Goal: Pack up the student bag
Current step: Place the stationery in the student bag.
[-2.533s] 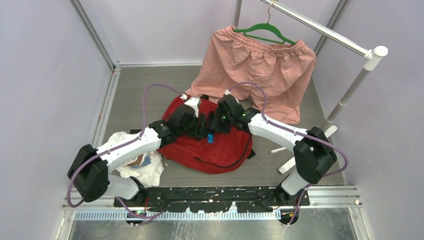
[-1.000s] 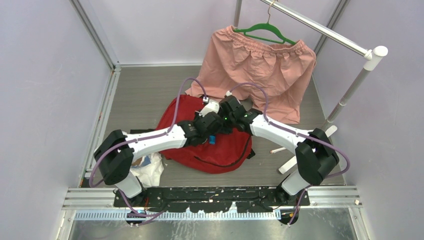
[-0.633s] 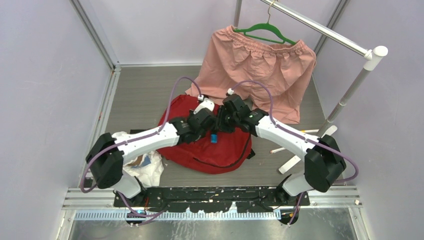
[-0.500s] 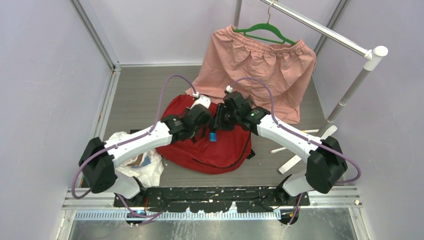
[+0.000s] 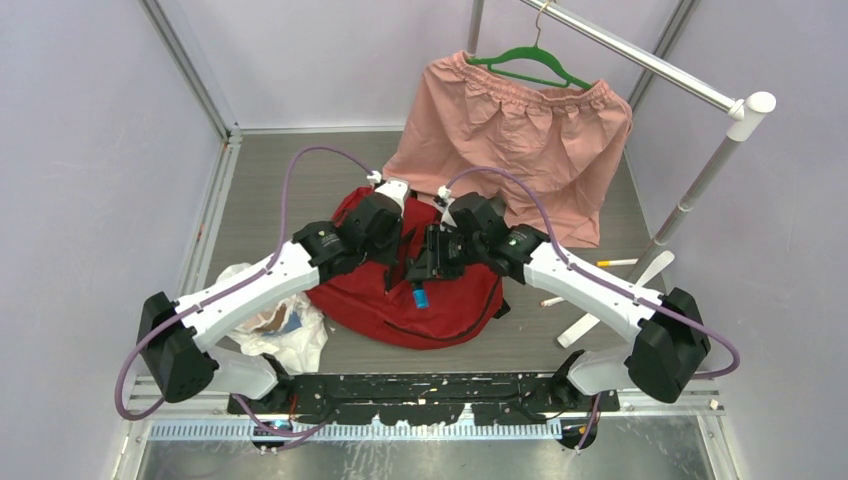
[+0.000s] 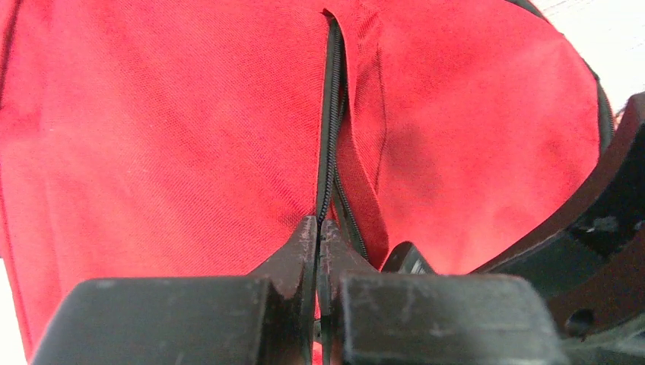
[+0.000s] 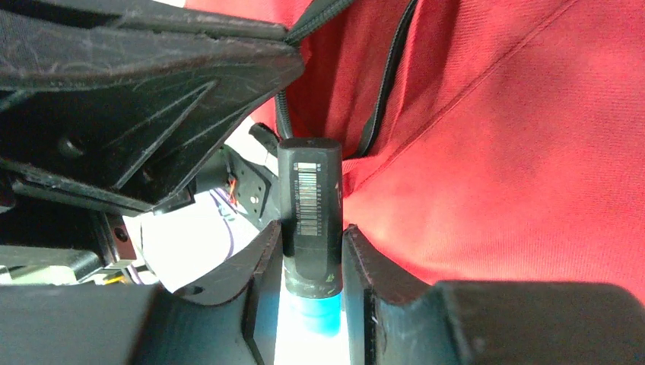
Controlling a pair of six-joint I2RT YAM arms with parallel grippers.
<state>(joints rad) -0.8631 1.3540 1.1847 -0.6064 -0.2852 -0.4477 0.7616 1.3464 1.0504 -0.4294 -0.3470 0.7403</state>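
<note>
The student bag (image 5: 445,305) is a large red backpack lying on the floor between both arms. Its red fabric (image 6: 167,129) fills the left wrist view, split by a black zipper (image 6: 330,114). My left gripper (image 6: 319,232) is shut on that zipper, with the zipper tape running straight into the closed jaws. From above, the left gripper (image 5: 388,250) sits over the bag's upper left part. My right gripper (image 7: 312,251) is shut on a black marker (image 7: 309,205) with a barcode label and a blue end (image 5: 420,297). It hovers over the bag's middle, right beside the left gripper.
Pink shorts (image 5: 520,130) hang on a green hanger (image 5: 530,68) from a metal rack (image 5: 700,170) at the back right. A white plastic bag (image 5: 285,335) lies at the near left of the red bag. Two pens (image 5: 615,262) lie on the floor by the rack's foot.
The left gripper has shut on the bag's zipper and pulled up, lifting the fabric. The right arm has shifted slightly nearer with the marker still in it.
</note>
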